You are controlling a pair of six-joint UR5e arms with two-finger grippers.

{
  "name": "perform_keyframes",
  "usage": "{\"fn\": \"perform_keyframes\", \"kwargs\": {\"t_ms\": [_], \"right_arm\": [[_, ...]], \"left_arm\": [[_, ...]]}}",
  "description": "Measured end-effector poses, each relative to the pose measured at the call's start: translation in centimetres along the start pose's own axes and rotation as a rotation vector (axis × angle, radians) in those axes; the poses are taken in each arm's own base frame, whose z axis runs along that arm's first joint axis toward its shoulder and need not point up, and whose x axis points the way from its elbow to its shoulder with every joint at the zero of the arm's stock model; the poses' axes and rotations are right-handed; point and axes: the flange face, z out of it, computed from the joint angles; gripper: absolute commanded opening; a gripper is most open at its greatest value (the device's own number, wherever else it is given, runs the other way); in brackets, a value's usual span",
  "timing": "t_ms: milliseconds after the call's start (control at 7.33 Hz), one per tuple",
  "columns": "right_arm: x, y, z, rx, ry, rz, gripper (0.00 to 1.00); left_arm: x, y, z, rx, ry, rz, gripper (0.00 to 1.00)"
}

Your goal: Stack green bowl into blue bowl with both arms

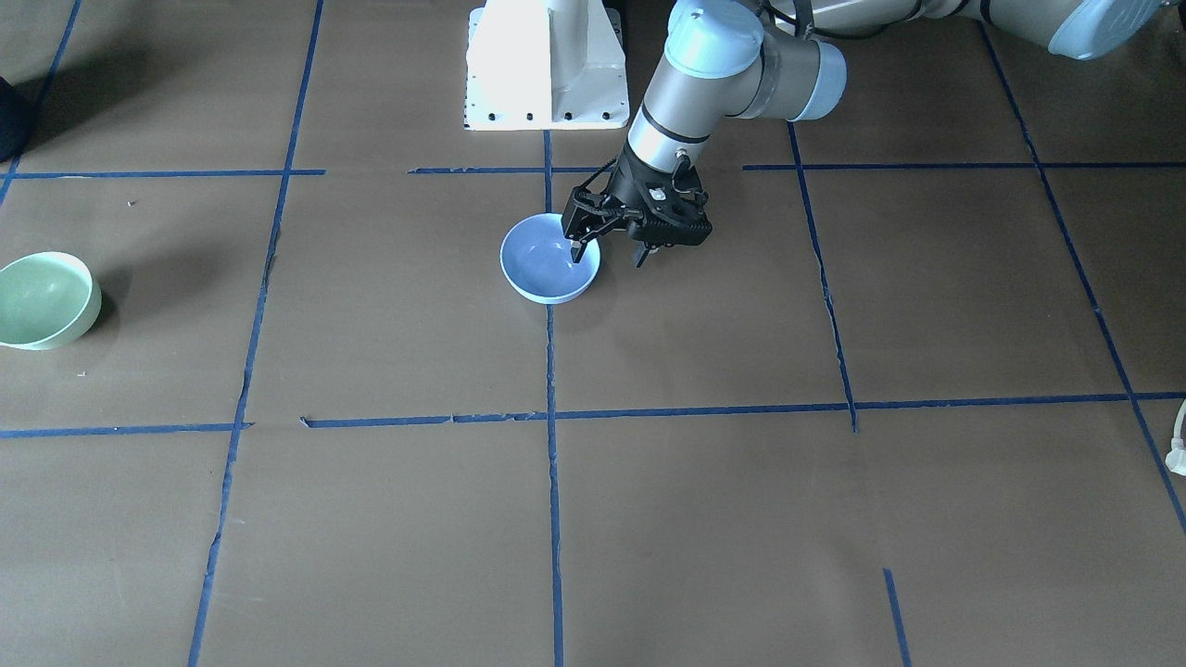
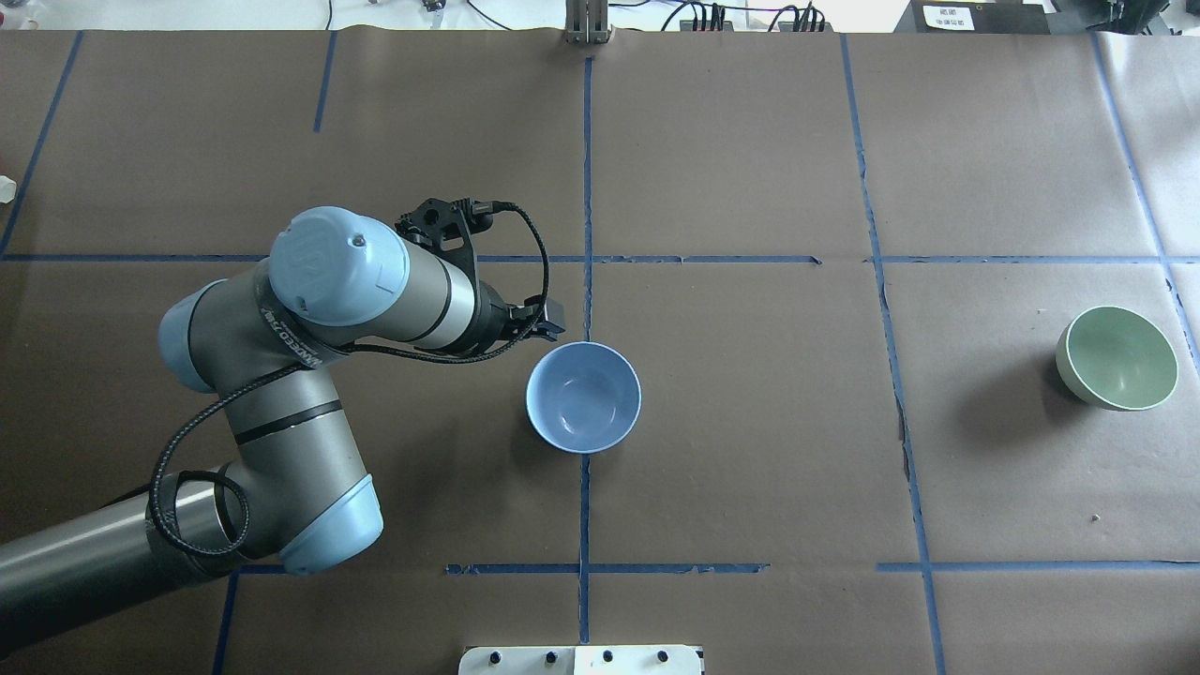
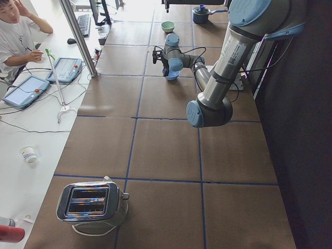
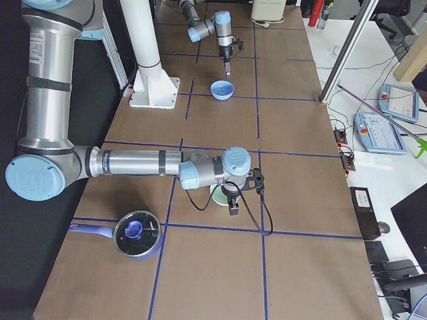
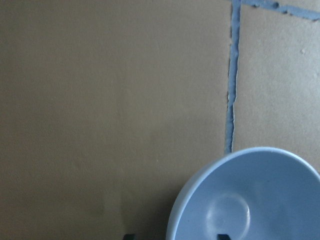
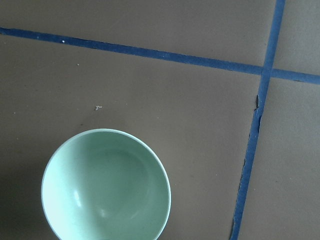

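The blue bowl (image 1: 547,264) (image 2: 583,397) stands upright near the table's middle. My left gripper (image 1: 610,255) is open and straddles its rim on the robot's left side: one fingertip is inside the bowl and the other is outside, as the left wrist view (image 5: 175,237) shows. The green bowl (image 2: 1117,358) (image 1: 46,299) stands alone far to the robot's right, and it fills the lower left of the right wrist view (image 6: 106,185). My right gripper (image 4: 232,201) shows only in the exterior left and right views, just above the green bowl (image 4: 217,195). I cannot tell if it is open or shut.
The white pedestal (image 1: 547,65) stands at the table's robot side. A lidded pot (image 4: 137,233) sits near the table's right end and a toaster (image 3: 92,203) at its left end. A person (image 3: 15,36) sits beside the table. Blue tape lines cross the brown surface.
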Motion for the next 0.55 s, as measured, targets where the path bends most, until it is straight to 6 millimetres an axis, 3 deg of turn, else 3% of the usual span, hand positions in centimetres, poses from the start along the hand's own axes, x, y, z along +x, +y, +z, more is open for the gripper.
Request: {"fn": "perform_keyframes", "kwargs": {"t_ms": [409,545], "right_arm": [[1.0,0.3,5.5,0.008,0.001,0.036,0.99],[1.0,0.4,7.8,0.029,-0.007,0.051,0.81]], "left_arm": [[-0.2,-0.5,-1.0,0.013,0.011,-0.004,0.87],[-0.2,-0.6,-1.3,0.015,0.014,-0.004,0.87]]}}
